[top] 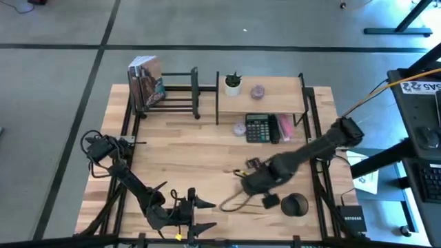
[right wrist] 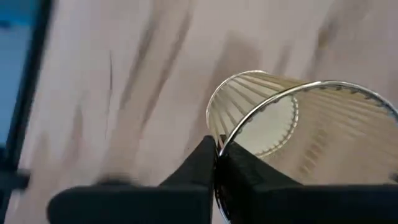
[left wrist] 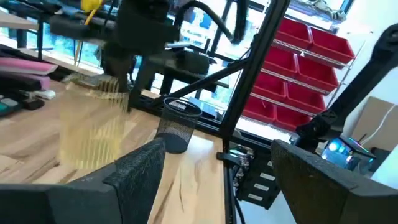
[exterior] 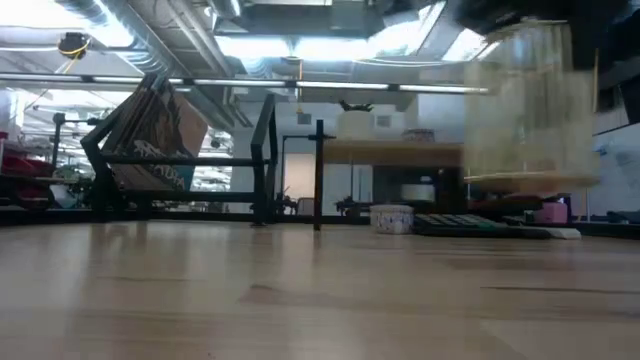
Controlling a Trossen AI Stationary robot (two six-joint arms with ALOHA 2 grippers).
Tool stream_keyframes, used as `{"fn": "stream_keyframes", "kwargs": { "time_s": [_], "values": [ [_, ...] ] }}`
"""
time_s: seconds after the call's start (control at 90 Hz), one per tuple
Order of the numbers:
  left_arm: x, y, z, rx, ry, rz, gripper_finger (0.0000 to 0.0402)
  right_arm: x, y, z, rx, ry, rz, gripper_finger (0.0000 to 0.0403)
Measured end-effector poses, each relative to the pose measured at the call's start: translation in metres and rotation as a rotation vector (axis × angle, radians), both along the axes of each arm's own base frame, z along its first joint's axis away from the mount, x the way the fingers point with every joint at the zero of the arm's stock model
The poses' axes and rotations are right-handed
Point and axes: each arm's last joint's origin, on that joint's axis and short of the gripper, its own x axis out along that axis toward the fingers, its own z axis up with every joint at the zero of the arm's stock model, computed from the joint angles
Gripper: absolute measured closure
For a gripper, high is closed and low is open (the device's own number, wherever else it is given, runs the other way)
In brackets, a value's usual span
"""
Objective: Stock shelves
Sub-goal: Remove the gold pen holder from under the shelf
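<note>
A gold wire cup [right wrist: 292,124] hangs above the table's near right part, with my right gripper [right wrist: 216,163] shut on its rim; the cup also shows in the low view [exterior: 522,105] and the left wrist view [left wrist: 93,134]. The light-wood two-level shelf [top: 262,86] stands at the far edge. It carries a small plant pot [top: 233,84], and a calculator [top: 260,129] lies on the tabletop in front of it. The black bar rack [top: 176,93] to its left holds books [top: 146,81]. My left gripper [left wrist: 224,186] waits open near the front edge, its fingers around nothing. My right gripper pinches the cup's metal top rim [right wrist: 225,144] between its two fingers, one finger inside the cup and one outside. The fingers come down from above [left wrist: 124,68]. The cup hangs below them, clear of the tabletop, with its base [exterior: 520,180] downward.
A black mesh cup [top: 295,205] stands on the table just right of the held cup, near the front edge. A pink item [top: 284,127] and a small round tin [top: 239,128] lie by the calculator. Bare tabletop [top: 186,151] lies in front of the rack.
</note>
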Motion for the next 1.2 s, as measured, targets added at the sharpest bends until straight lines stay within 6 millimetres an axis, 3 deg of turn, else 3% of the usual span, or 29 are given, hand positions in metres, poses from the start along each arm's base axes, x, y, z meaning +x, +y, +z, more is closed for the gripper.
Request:
{"fn": "stream_keyframes", "kwargs": {
  "time_s": [0.144, 0.3, 0.433, 0.556, 0.822, 1.022, 1.2],
  "values": [
    [0.000, 0.000, -0.002, -0.008, 0.016, -0.001, 0.0126, -0.037, -0.015, 0.022, -0.017, -0.017, -0.153, 0.0402],
    [-0.001, -0.001, -0.005, -0.021, 0.034, -0.003, 0.0126, -0.083, -0.037, 0.027, 0.048, -0.031, -0.352, 0.0403],
    [-0.002, -0.002, -0.005, -0.021, 0.034, -0.008, 0.0126, -0.119, -0.051, 0.015, 0.103, -0.028, -0.537, 0.0403],
    [-0.002, -0.002, -0.005, -0.021, 0.035, -0.008, 0.0126, -0.139, -0.053, -0.005, 0.162, 0.020, -0.651, 0.0403],
    [-0.002, -0.002, -0.007, -0.017, 0.044, -0.006, 0.0126, -0.151, -0.044, -0.040, 0.121, 0.098, -0.709, 0.0403],
    [-0.001, -0.002, -0.006, -0.025, 0.042, -0.006, 0.0126, -0.152, -0.038, -0.044, 0.119, 0.139, -0.792, 0.0396],
    [-0.001, -0.001, -0.007, -0.025, 0.042, -0.003, 0.0126, -0.155, -0.032, -0.045, 0.141, 0.182, -0.825, 0.0359]
  ]
}}
